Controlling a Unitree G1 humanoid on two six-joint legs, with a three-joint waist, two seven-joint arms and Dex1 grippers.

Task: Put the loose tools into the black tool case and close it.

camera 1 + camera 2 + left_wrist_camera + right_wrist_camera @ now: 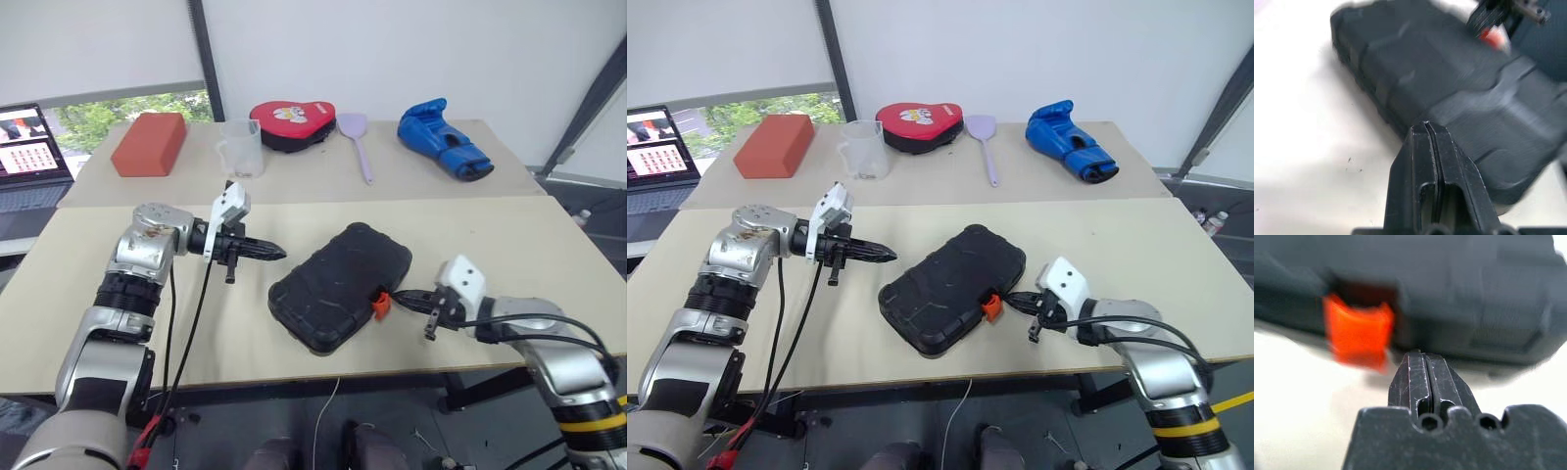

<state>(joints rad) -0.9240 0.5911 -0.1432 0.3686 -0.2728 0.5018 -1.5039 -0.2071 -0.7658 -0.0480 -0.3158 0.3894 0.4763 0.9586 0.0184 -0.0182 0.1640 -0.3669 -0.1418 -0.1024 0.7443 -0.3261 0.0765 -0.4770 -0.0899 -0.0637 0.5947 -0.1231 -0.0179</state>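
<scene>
The black tool case [343, 284] lies closed on the near table, set at a slant, with its orange latch [380, 305] sticking out from the near right edge. My left gripper [279, 254] is shut and empty, hovering just off the case's left end and pointing toward it. The left wrist view has those fingertips [1426, 125] above the case lid [1459, 88]. My right gripper [400, 297] is shut and empty, its tip right beside the latch [1357, 335]. I cannot tell whether it touches. The loose tools are out of view.
On the far table stand a red block [149, 143], a clear measuring cup [241, 147], a red padded mitt [291, 124], a lilac spatula [358, 142] and a blue boxing glove [446, 139]. A laptop [29, 157] sits at the far left.
</scene>
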